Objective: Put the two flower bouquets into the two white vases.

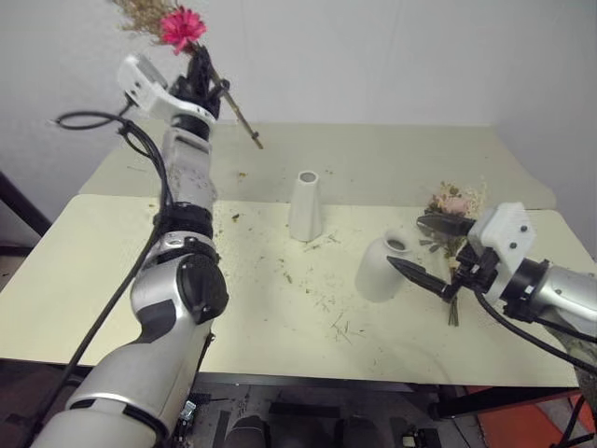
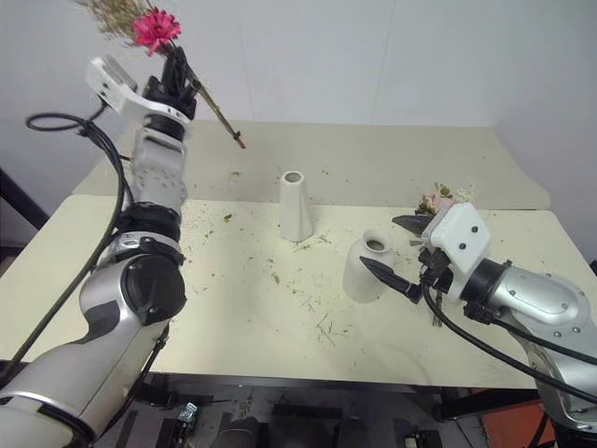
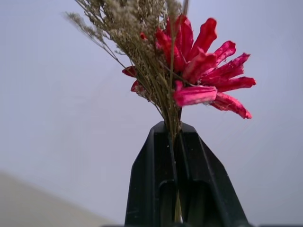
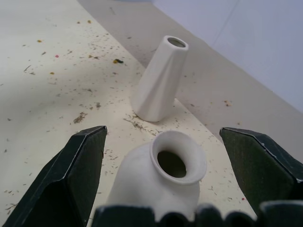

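Holding the daisy bouquet (image 1: 183, 30) high above the far left part of the worktop (image 1: 112, 280), the left pincer (image 1: 199, 73) is clenched on the stems, with the pink head and the dried grass up and the bare stem end slanting down and to the right. That stem end lies toward the tall vase (image 1: 306, 205), which stands upright near the middle, well below and to the right of it, so the left arm is the nearer one for this vase. The stems probably must turn more vertical over the mouth before they go in. The right pincer (image 1: 431, 247) is released, its fingers wide on both sides of the round vase (image 1: 384, 268) without touching it. The rose bouquet (image 1: 454, 207) lies flat on the worktop just behind that pincer.
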